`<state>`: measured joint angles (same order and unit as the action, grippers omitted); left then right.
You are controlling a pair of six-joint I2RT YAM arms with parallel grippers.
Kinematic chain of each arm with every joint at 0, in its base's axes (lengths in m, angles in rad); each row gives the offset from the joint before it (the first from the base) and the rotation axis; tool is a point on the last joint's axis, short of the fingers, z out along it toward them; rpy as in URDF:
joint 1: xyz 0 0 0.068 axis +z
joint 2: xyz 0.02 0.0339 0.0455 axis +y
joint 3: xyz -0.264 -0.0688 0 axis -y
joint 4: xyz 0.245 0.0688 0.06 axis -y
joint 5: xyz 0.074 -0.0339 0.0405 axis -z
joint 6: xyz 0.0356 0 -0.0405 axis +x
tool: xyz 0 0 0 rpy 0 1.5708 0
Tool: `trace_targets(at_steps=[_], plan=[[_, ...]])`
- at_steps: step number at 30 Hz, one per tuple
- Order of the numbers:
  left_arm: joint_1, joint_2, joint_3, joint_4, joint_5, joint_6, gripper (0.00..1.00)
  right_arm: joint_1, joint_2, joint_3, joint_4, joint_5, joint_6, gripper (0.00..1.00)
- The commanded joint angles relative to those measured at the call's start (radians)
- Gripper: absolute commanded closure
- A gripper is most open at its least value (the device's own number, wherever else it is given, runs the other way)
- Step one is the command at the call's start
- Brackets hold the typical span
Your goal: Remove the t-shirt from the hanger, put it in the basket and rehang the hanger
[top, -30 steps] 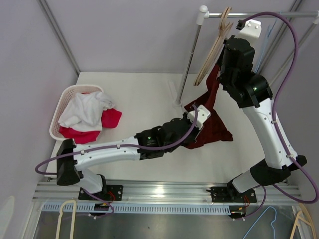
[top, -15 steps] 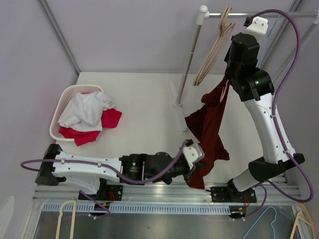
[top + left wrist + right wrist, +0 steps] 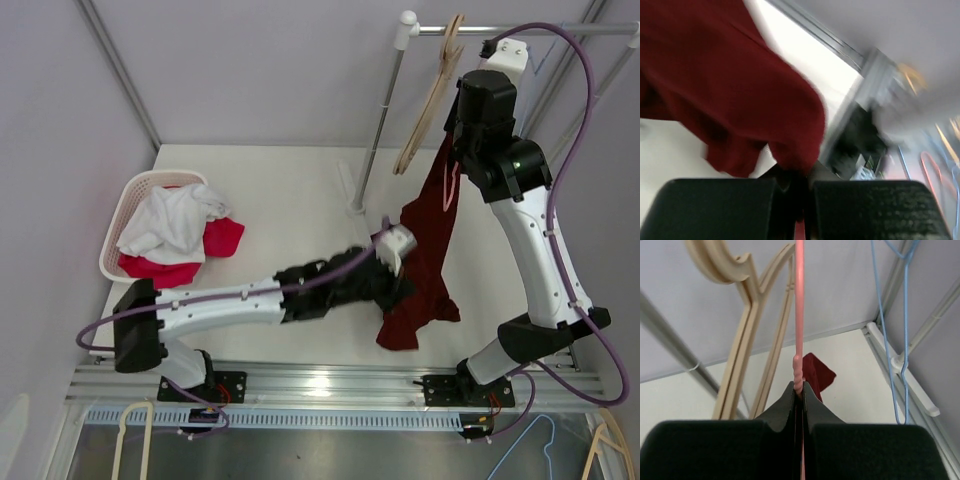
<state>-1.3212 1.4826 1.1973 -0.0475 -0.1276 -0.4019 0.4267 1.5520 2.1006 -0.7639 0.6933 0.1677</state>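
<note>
The left gripper [image 3: 801,182] is closed firmly on a fold of the dark red t-shirt [image 3: 427,240]. The right gripper [image 3: 799,389] is clenched on the neck of the pink hanger [image 3: 799,300]. The t-shirt hangs from this hanger down to the table [image 3: 280,190]. Compared with half a second ago, the left gripper is now farther from the near edge, toward the table's middle, and the hem lies below it.

Wooden hangers [image 3: 431,93], rack pole [image 3: 382,115] and hanging t-shirt [image 3: 426,250] crowd the right; tabletop [image 3: 290,200] beside the basket [image 3: 140,182] lies open
</note>
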Motion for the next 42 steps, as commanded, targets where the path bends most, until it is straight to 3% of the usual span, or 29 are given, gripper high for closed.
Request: trace_targets(at_steps=[1, 3, 6, 10, 15, 18, 19, 21, 24, 25, 27, 28, 31, 36, 37, 42], plan=[[0.209, 0.048, 0.085, -0.071, 0.201, -0.164, 0.99, 0.033, -0.043, 0.096, -0.056, -0.064, 0.033, 1.0], [0.261, 0.065, 0.117, -0.072, 0.166, -0.158, 0.99, 0.04, -0.052, 0.119, -0.1, -0.089, 0.049, 1.0], [0.307, 0.149, 0.2, -0.146, 0.22, -0.163, 0.99, 0.052, -0.09, 0.089, -0.103, -0.097, 0.023, 1.0], [0.3, 0.157, 0.151, -0.097, 0.298, -0.169, 0.99, 0.049, -0.156, -0.098, 0.151, -0.023, -0.101, 1.0], [0.287, 0.059, 0.189, -0.185, 0.295, -0.094, 0.99, -0.002, -0.135, -0.12, 0.349, -0.014, -0.233, 1.0], [0.303, 0.009, 0.356, -0.337, 0.246, 0.003, 0.99, -0.058, -0.104, -0.09, 0.379, -0.089, -0.254, 1.0], [0.335, 0.005, 0.492, -0.413, 0.237, 0.039, 0.99, -0.09, -0.084, -0.073, 0.386, -0.104, -0.252, 1.0], [0.388, 0.018, 0.597, -0.498, 0.232, 0.06, 0.99, -0.117, -0.066, -0.057, 0.403, -0.142, -0.254, 1.0], [0.586, 0.068, 0.906, -0.632, 0.311, 0.026, 0.99, -0.16, -0.046, -0.059, 0.442, -0.181, -0.244, 1.0], [0.709, 0.083, 0.953, -0.65, 0.395, -0.012, 0.99, -0.189, -0.03, -0.059, 0.452, -0.227, -0.238, 1.0], [0.831, 0.11, 1.1, -0.675, 0.465, -0.05, 0.99, -0.209, -0.015, -0.054, 0.477, -0.268, -0.227, 1.0], [0.938, 0.125, 1.125, -0.675, 0.488, -0.089, 0.99, -0.227, -0.006, -0.054, 0.488, -0.293, -0.226, 1.0], [1.123, 0.113, 1.147, -0.589, 0.532, -0.17, 0.99, -0.268, 0.019, -0.037, 0.512, -0.379, -0.205, 1.0], [1.324, 0.079, 1.102, -0.418, 0.555, -0.239, 0.99, -0.335, 0.051, -0.011, 0.532, -0.518, -0.172, 1.0], [1.403, 0.081, 1.128, -0.381, 0.563, -0.262, 0.99, -0.341, 0.054, -0.016, 0.538, -0.531, -0.172, 1.0], [1.569, 0.151, 1.246, -0.357, 0.617, -0.311, 0.99, -0.376, 0.091, -0.01, 0.558, -0.577, -0.145, 1.0]])
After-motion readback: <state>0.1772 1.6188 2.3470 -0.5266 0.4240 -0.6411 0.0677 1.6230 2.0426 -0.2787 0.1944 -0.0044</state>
